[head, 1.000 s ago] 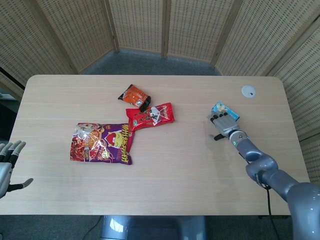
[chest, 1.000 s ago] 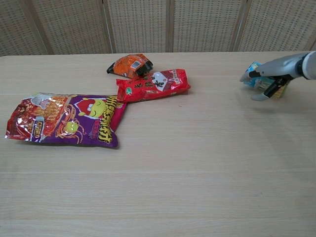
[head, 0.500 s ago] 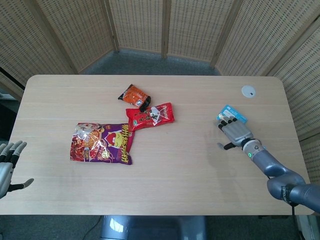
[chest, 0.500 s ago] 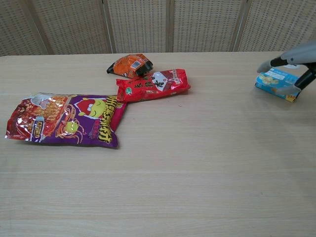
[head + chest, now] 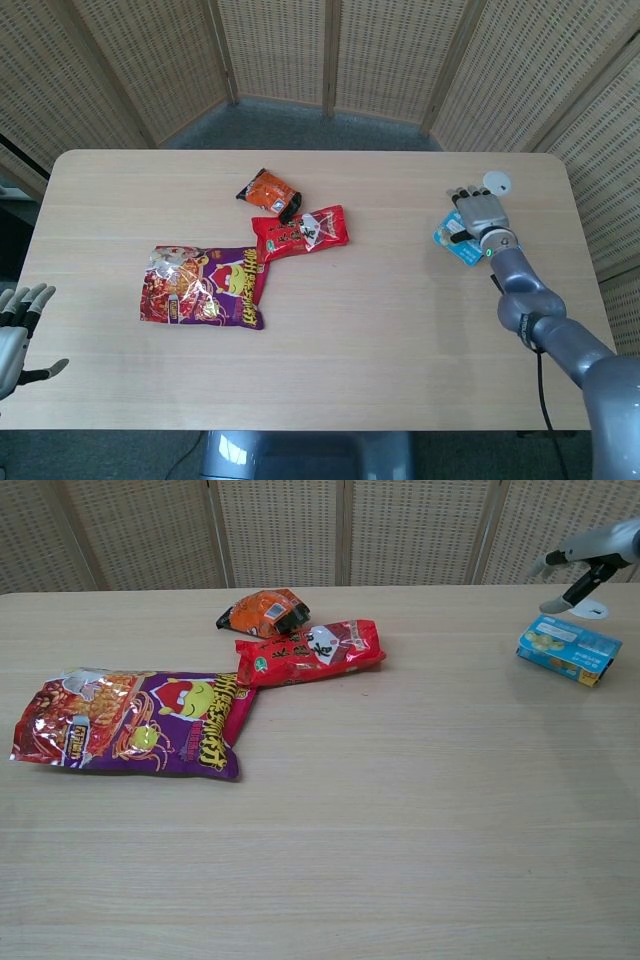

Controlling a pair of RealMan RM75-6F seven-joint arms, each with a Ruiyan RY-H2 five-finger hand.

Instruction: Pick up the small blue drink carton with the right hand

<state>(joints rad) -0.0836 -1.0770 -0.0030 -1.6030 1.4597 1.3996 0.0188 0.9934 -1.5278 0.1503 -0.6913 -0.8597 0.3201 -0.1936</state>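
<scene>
The small blue drink carton (image 5: pixel 567 650) lies flat on the table near the right edge. In the head view the carton (image 5: pixel 462 250) shows partly under my right hand (image 5: pixel 478 212). In the chest view the right hand (image 5: pixel 585 552) hovers clearly above and slightly behind the carton, fingers spread, holding nothing and not touching it. My left hand (image 5: pixel 18 328) hangs open off the table's near left corner, seen only in the head view.
An orange snack packet (image 5: pixel 270 190), a red packet (image 5: pixel 300 232) and a large purple chip bag (image 5: pixel 205 285) lie left of centre. A small white disc (image 5: pixel 497 182) sits on the table just beyond the right hand.
The carton slid rightward, then stayed on the table. My right hand rose off it and moved toward the far side, fingers still open.
</scene>
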